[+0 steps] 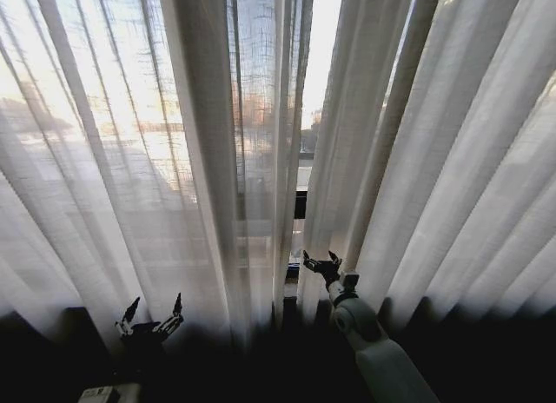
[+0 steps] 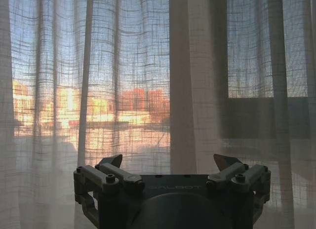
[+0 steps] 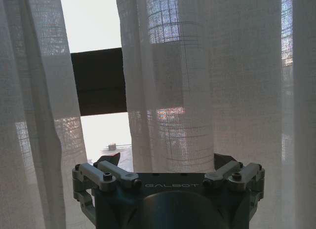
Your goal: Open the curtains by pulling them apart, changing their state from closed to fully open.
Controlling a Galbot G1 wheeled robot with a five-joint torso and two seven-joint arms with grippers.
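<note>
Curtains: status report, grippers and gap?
Left gripper open, low before left panel. Right gripper open at right panel inner edge. Curtains parted by a narrow gap. No obstruction seen.

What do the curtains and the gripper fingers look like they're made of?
Curtains: thin sheer woven fabric, probably linen-like or a synthetic voile; matte, off-white. The open grid weave shows and buildings glow through it.

Left gripper, open, low before the left panel, and right gripper, open at the gap's edge: fingers look like grey matte metal links, possibly moulded plastic, with visible pivot screws.
</note>
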